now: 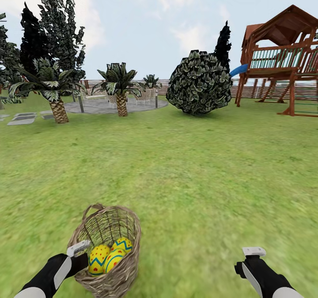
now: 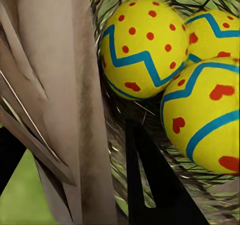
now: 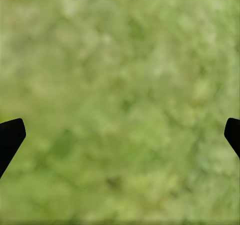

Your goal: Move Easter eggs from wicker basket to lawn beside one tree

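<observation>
Green mottled lawn (image 1: 190,170) fills the lower two thirds of the head view, running back to a slat fence (image 1: 269,88) under a pale sky. Nearest, at the bottom left of the frame, the left gripper (image 1: 78,248) sits at the rim of the wicker basket (image 1: 126,227), touching its woven wall; in the left wrist view one dark finger (image 2: 150,185) reaches inside the basket while the other stays outside the wall, so the fingers straddle the rim, closed on the wall and holding it. Three Easter eggs (image 1: 108,256) lie together in the basket, yellow with blue zigzags and red dots, touching one another. At the bottom right, the right gripper (image 1: 254,252) hangs over bare grass, its fingers (image 3: 11,137) wide apart and empty. Farther back stand two palms (image 1: 120,88) at the upper left, a round dark bush (image 1: 198,84) in the middle, and a wooden playset (image 1: 282,55) with a blue slide at the upper right.
</observation>
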`<state>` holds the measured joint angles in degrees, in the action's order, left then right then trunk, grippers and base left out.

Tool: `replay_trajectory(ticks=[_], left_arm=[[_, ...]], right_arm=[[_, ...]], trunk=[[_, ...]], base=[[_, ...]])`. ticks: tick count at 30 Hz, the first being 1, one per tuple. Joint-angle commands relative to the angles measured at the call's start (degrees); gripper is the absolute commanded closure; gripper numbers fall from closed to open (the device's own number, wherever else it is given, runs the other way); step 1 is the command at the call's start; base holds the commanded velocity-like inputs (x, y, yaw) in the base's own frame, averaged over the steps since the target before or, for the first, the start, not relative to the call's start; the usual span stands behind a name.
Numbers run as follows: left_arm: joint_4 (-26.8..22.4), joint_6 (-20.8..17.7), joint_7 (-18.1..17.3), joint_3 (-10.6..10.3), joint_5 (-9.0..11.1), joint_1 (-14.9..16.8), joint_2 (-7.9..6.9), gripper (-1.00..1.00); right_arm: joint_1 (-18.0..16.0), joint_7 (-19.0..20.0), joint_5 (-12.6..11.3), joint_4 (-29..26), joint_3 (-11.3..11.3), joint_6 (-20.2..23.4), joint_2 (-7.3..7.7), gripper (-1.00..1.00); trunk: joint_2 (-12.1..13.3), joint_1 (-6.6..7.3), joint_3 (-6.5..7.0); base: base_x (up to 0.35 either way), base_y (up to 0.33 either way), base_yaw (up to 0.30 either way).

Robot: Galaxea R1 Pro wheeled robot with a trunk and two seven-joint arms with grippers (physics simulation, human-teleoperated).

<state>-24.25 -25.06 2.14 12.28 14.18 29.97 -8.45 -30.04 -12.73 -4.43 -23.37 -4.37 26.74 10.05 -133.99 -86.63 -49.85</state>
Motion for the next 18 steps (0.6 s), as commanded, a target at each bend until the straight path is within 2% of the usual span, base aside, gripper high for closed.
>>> replay_trajectory(ticks=[1, 18], left_arm=[[-0.1, -0.3, 0.2, 0.1, 0.5, 0.0, 0.0, 1.0], [-0.1, -0.4, 0.1, 0.0, 0.5, 0.0, 0.02, 1.0]], right_arm=[[0.0, -0.4, -0.5, -0.1, -0.5, 0.3, 0.06, -1.0], [0.0, -0.4, -0.4, -0.1, -0.4, 0.3, 0.06, -1.0]], trunk=[[0.0, 0.01, -0.06], [0.0, 0.01, -0.06]], base=[[0.0, 0.0, 0.0], [0.0, 0.0, 0.0]])
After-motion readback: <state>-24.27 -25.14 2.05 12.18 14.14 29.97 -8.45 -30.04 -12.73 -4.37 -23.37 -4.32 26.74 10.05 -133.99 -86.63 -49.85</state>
